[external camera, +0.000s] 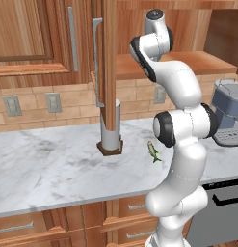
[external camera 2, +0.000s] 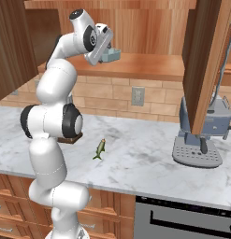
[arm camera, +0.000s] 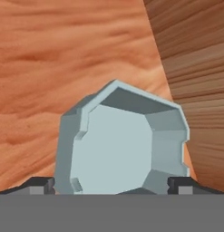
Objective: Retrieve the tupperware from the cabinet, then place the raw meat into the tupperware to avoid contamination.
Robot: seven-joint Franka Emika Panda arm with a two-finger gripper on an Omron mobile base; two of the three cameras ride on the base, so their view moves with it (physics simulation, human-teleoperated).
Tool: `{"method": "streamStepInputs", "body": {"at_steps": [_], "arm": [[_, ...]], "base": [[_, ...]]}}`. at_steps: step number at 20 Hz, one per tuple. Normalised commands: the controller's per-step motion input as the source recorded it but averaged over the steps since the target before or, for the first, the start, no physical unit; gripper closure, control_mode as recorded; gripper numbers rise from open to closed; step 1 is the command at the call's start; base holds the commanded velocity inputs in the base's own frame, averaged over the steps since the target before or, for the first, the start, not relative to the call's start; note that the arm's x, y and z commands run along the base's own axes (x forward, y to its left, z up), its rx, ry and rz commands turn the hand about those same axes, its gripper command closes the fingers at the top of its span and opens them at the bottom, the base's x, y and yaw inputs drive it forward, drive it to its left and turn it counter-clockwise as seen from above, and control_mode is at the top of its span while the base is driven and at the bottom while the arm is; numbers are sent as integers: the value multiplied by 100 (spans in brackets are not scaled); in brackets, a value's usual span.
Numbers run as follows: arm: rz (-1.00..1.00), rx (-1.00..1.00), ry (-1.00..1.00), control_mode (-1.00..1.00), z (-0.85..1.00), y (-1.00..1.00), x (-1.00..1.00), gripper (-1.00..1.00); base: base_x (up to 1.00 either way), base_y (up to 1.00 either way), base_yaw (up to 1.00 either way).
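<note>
The arm reaches up into the open cabinet [external camera 2: 149, 65], its hand [arm camera: 111, 186] at the tupperware [arm camera: 124, 145] on the cabinet's wooden shelf. In the hand view the two dark fingertips [arm camera: 38, 185] stand spread, one at each side of the pale blue-grey tub, which sits between them with its open mouth facing the camera; whether the tips touch its walls I cannot tell. In the right base view the tupperware [external camera 2: 111, 55] shows just past the wrist, on the shelf. The raw meat [external camera: 153, 151], a small greenish-yellow fish, lies on the marble desk [external camera: 48, 164] below, well apart from the tub, near the paper towel roll [external camera: 111, 130]. The coffee machine [external camera 2: 201, 135] stands on the desk to the right, partly behind an open cabinet door [external camera 2: 205, 60]
</note>
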Motion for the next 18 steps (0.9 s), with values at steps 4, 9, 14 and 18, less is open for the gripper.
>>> {"method": "streamStepInputs", "body": {"at_steps": [4, 9, 14, 18], "arm": [[9, 5, 13, -100, -20, 6, 12, 100], [7, 6, 11, -100, -22, 8, 4, 100], [3, 6, 8, -100, -21, 4, 0, 100], [1, 1, 0, -100, -6, 6, 0, 100]], "base": [[0, 0, 0], [0, 0, 0], [0, 0, 0], [0, 0, 0]]}}
